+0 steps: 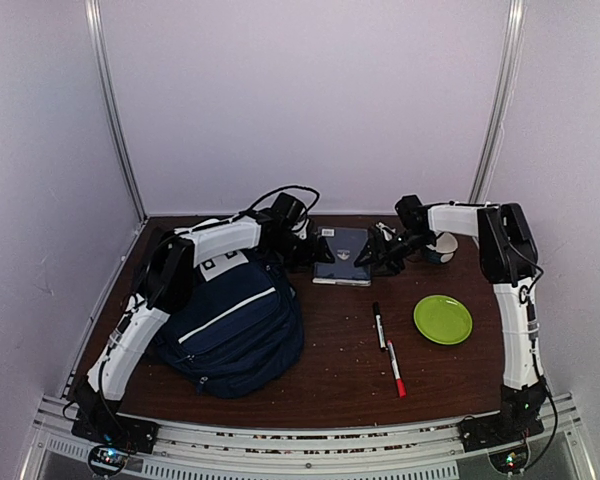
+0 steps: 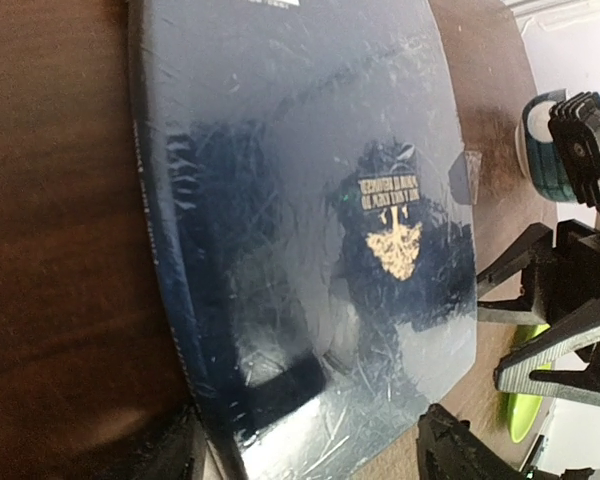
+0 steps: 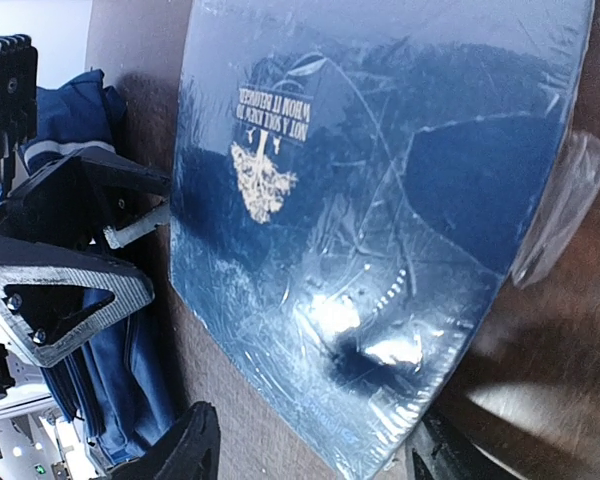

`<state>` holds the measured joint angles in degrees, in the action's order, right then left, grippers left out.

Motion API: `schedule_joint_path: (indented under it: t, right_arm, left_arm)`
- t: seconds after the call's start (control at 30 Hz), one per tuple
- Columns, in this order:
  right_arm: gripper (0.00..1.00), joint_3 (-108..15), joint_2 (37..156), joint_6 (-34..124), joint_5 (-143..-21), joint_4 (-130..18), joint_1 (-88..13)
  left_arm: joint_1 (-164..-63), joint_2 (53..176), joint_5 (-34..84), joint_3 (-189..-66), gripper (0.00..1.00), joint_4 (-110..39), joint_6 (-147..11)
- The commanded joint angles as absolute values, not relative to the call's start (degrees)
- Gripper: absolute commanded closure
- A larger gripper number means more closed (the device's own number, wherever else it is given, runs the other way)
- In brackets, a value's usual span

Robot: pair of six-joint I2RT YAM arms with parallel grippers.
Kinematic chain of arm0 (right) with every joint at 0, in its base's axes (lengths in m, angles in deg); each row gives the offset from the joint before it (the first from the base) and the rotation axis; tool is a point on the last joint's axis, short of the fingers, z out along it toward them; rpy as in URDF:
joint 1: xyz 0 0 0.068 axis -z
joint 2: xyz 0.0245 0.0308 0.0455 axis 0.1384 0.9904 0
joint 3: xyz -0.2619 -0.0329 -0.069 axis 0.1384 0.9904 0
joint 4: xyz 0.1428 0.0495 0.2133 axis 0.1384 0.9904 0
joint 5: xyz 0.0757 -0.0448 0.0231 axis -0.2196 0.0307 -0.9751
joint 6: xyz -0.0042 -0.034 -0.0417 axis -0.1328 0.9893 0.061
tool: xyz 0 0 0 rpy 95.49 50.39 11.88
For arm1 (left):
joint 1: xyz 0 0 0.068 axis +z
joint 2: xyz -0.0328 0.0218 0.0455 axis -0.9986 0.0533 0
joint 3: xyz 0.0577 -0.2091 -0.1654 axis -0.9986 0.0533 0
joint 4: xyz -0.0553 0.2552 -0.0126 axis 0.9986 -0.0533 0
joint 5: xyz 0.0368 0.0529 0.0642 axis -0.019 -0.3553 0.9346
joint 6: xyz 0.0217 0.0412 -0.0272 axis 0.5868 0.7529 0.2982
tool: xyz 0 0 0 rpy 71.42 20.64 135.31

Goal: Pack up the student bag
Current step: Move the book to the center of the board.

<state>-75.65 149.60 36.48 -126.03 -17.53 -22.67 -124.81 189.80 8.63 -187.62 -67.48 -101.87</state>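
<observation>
The student bag (image 1: 235,325) is a navy backpack with a white diagonal stripe, lying at the left of the table; it also shows in the right wrist view (image 3: 130,380). A dark blue plastic-wrapped book (image 1: 343,256) lies flat behind it, at mid-table. My left gripper (image 1: 306,250) is open at the book's left edge, its jaws spread across the book's near end (image 2: 315,462). My right gripper (image 1: 376,256) is open at the book's right edge, its jaws either side of a book corner (image 3: 310,465). The book fills both wrist views (image 2: 300,200) (image 3: 380,200). Neither gripper holds anything.
A black marker (image 1: 378,325) and a red marker (image 1: 395,368) lie right of the bag. A green plate (image 1: 442,319) sits at the right. A cup (image 1: 442,247) stands behind the right gripper. Crumbs dot the brown table (image 1: 340,385).
</observation>
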Motion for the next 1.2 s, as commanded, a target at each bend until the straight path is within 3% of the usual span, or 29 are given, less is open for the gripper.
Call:
schedule_joint_path:
  t: [0.0,0.57,0.87,1.03,1.17]
  right_arm:
    - [0.37,-71.3,144.5,38.4,-129.0,-15.5,-23.7]
    - [0.37,-46.6,124.6,42.3,-128.3,-18.5,-27.4]
    - [0.37,-46.0,122.9,43.6,-125.2,-17.6,-30.3]
    - [0.36,-45.0,121.3,41.1,-119.2,-20.0,-27.8]
    - [0.37,-48.5,123.7,40.8,-115.8,-18.4,-27.5]
  left_arm:
    - [-130.0,184.6,5.0,-183.5,0.26,-65.9,-99.2]
    - [-139.0,165.0,11.0,-160.9,0.28,-61.7,-95.7]
    - [-139.3,159.3,14.3,-153.9,0.29,-61.6,-95.9]
    - [-138.1,160.6,23.1,-156.6,0.2,-69.5,-93.8]
    - [-136.1,163.8,24.1,-158.7,0.19,-70.9,-94.4]
